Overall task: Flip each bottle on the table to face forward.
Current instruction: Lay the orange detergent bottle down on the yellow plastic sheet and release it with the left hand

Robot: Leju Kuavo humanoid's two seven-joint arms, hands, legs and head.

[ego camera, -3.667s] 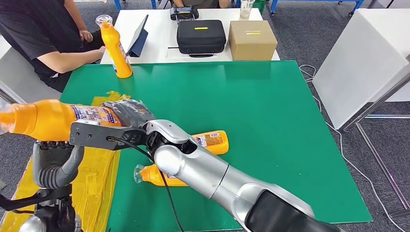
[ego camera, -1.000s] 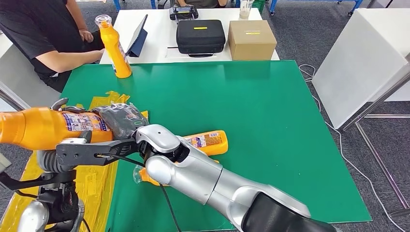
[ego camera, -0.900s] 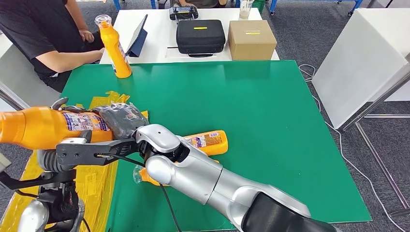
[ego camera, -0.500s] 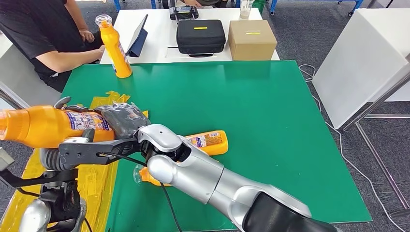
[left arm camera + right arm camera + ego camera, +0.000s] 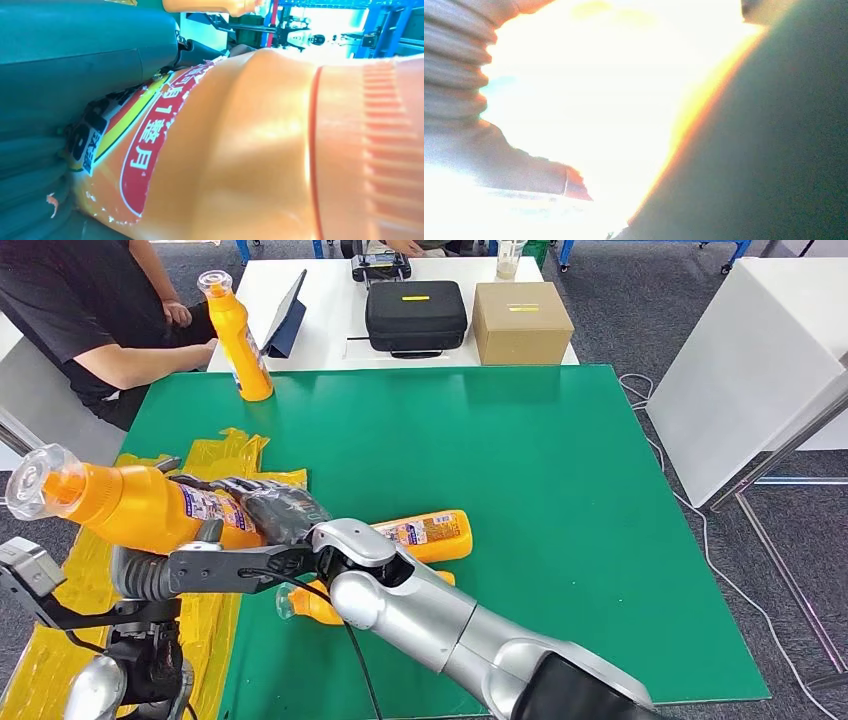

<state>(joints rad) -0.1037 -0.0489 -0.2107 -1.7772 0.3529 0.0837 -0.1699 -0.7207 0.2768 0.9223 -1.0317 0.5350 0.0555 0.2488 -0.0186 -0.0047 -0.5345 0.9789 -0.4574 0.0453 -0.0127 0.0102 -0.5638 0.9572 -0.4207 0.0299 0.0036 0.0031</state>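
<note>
The right hand [image 5: 275, 510] has opened its dark fingers at the base end of an orange bottle [image 5: 140, 508] held above the left edge of the green table [image 5: 520, 490], cap [image 5: 38, 480] pointing left and tilted up. The left hand [image 5: 140, 575] sits just under the bottle's body, thumb up against it; from the left wrist view the bottle [image 5: 260, 150] presses close to that hand's grey cover, so it looks to be gripping, though the fingers are mostly hidden. A second bottle [image 5: 432, 534] lies flat on the table behind the right arm, and a third [image 5: 310, 605] lies just nearer, partly hidden by the forearm. A fourth [image 5: 238, 335] stands upright at the far left corner, beside a seated person [image 5: 90, 320]. The right wrist view is washed out.
</note>
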